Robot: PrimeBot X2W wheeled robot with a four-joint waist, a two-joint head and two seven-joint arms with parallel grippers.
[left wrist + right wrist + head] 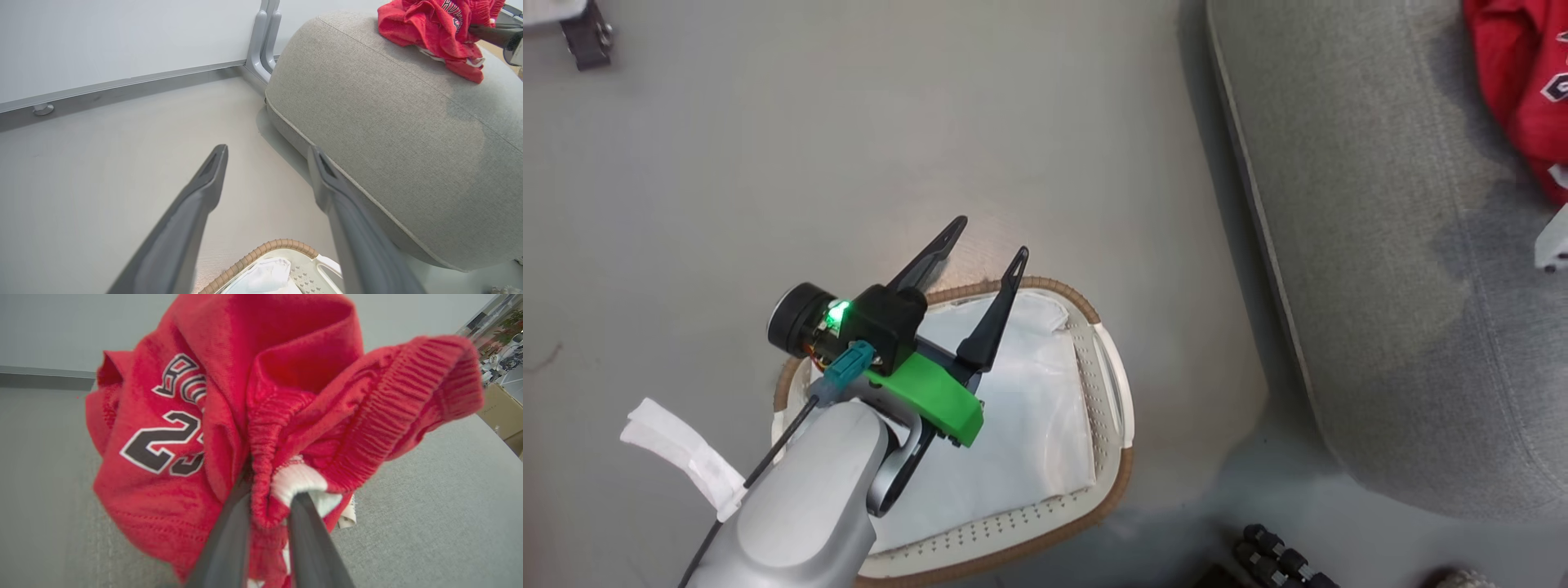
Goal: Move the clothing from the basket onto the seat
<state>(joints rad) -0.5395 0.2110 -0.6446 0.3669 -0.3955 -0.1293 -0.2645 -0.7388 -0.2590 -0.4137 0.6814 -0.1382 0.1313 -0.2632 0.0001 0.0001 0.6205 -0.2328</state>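
**Head view: the clothing (1515, 73) lies on the seat (1380, 245), and the basket (1112, 371) stands on the floor (849, 122)**

The red clothing is a crumpled heap at the far right of the grey seat, well apart from the basket. The right edge of the picture cuts it. As a heap it has no clear long axis, though in the left wrist view it looks somewhat wider than high. In the right wrist view the jersey shows its number 23 nearly upright, with the lettering above it. A ribbed waistband folds out beside it.

The right gripper (271, 494) has its two fingers a little apart, and a fold of the red cloth with a white patch sits between them. Whether the fingers press the cloth, I cannot tell.

The left gripper (990, 237) is spread wide and empty. It hovers over the far rim of the basket, and its fingers point far and a little to the right.

The basket stands to the left of the seat, near it but not touching. A white liner (1029, 408) lies inside. The left arm covers part of the basket, so its long axis is not clear. The left edge of the seat runs from far to near and slants to the right as it comes near.
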